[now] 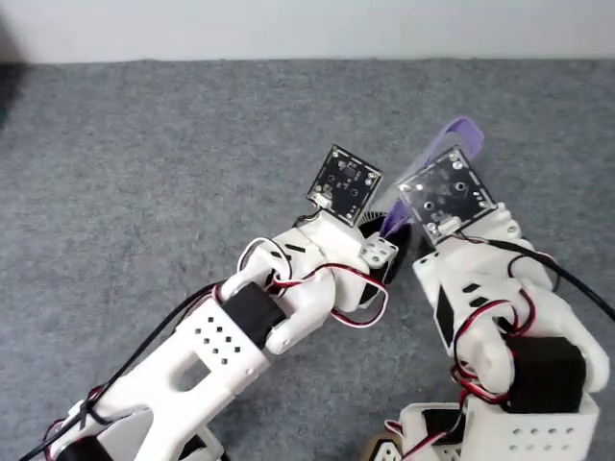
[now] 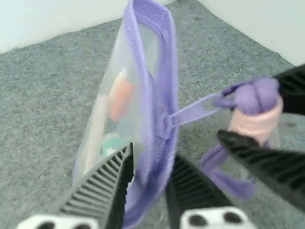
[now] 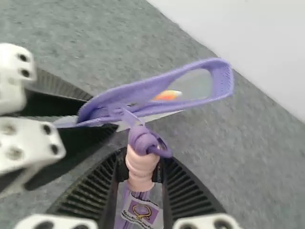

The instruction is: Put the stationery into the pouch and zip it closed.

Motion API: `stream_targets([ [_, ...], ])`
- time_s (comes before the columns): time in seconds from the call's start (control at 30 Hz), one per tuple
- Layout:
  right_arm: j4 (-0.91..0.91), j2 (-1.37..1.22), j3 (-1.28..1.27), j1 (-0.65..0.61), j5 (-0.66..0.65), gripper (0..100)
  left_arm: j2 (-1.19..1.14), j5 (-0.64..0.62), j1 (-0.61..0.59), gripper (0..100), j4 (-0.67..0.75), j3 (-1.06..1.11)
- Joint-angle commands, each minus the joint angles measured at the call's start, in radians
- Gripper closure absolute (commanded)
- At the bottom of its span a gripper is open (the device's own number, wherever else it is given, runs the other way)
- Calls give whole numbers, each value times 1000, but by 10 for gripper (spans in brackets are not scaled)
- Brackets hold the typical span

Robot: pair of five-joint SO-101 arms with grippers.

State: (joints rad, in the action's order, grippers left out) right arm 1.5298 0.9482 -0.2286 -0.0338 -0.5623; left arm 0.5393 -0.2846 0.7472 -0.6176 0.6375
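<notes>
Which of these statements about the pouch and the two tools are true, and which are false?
1. The left tool grips the pouch at its purple edge. True.
2. The right tool is open and holds nothing. False: it is shut on the pink zip pull.
3. Stationery shows through the pouch's clear side. True.
4. The pouch lies flat on the table. False: it stands on edge, held by the left tool.
</notes>
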Motion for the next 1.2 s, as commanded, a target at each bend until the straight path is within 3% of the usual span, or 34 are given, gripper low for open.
stream_targets([
  [0.0, -41, 13, -18, 65, -29, 991, 92, -11, -5, 822, -9, -5],
  [0.33, -82, 21, -52, 88, -25, 991, 135, -6, -3, 958, -49, -4],
  [0.77, -104, 81, -57, 44, -28, 991, 141, -9, -5, 987, -49, -2],
  [1.17, -371, -91, -58, 260, 15, 991, 318, -11, -48, 988, -203, -4],
])
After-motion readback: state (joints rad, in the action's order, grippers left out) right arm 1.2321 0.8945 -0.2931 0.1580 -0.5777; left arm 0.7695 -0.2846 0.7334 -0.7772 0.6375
